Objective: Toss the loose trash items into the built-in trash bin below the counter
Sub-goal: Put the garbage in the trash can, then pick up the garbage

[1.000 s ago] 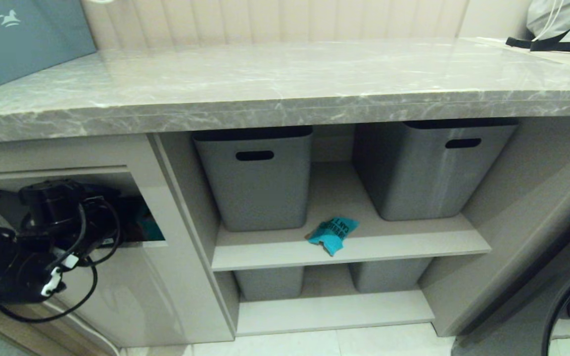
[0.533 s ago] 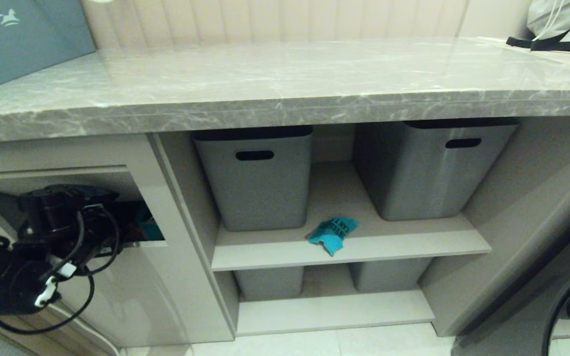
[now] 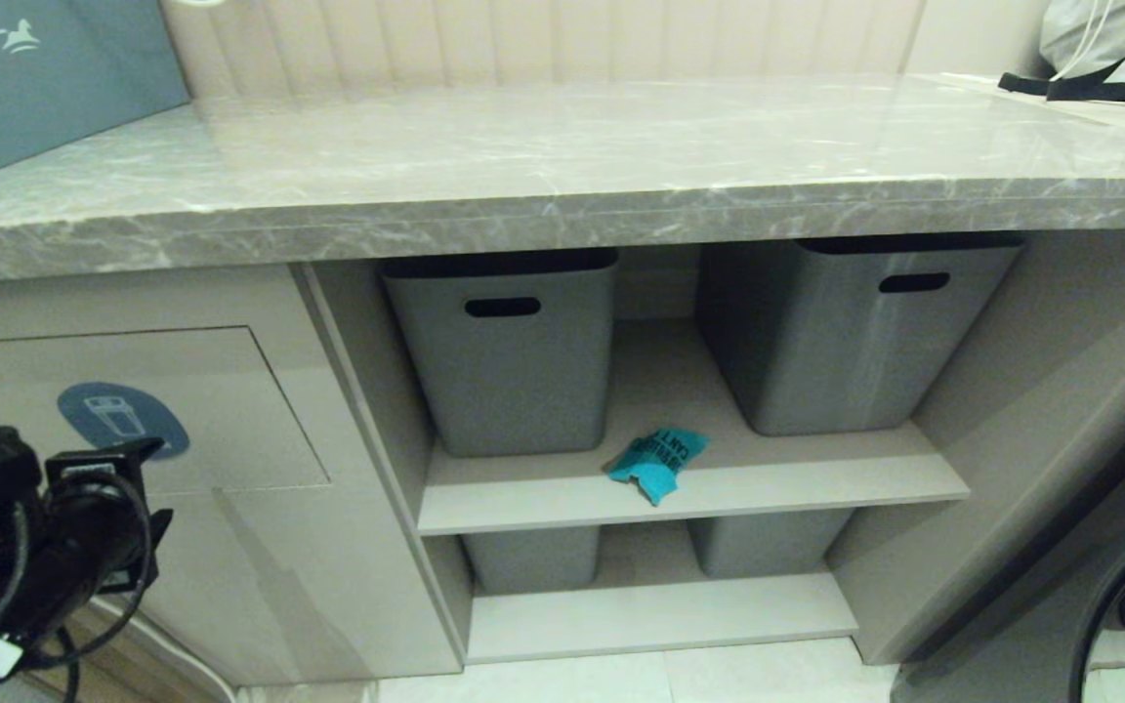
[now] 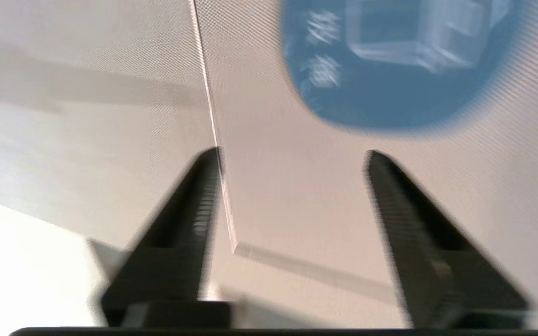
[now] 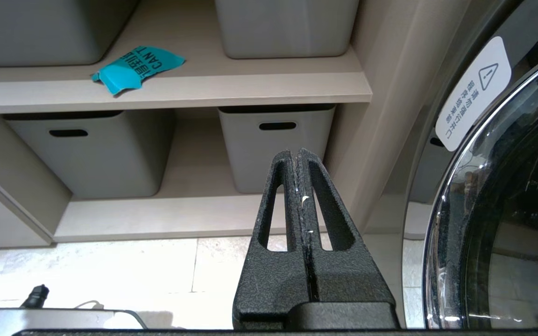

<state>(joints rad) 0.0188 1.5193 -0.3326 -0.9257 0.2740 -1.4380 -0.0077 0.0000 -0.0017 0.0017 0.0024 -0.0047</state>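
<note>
Grey marble desk [image 3: 562, 186] overhead, bin flap [image 3: 133, 410] flush at nine o'clock, left claw [image 4: 292, 196] gaping empty before it. Teal wrapper [image 3: 658, 463] lies on the shelf: light, crinkly, pinch its raised crumpled edge. Right claw [image 5: 299, 158] pressed closed.

Soft, even indoor light falls from above, laying pale glare on the counter [image 3: 562, 146] top while the shelf recesses beneath its front edge sit in shadow. The left wrist view is motion-blurred: the blue sticker [image 4: 390, 60] and the black fingers [image 4: 180, 233] smear, with a blown-out white corner. The right wrist view is sharp, reflections streaking the washer door glass [image 5: 507, 210].
</note>
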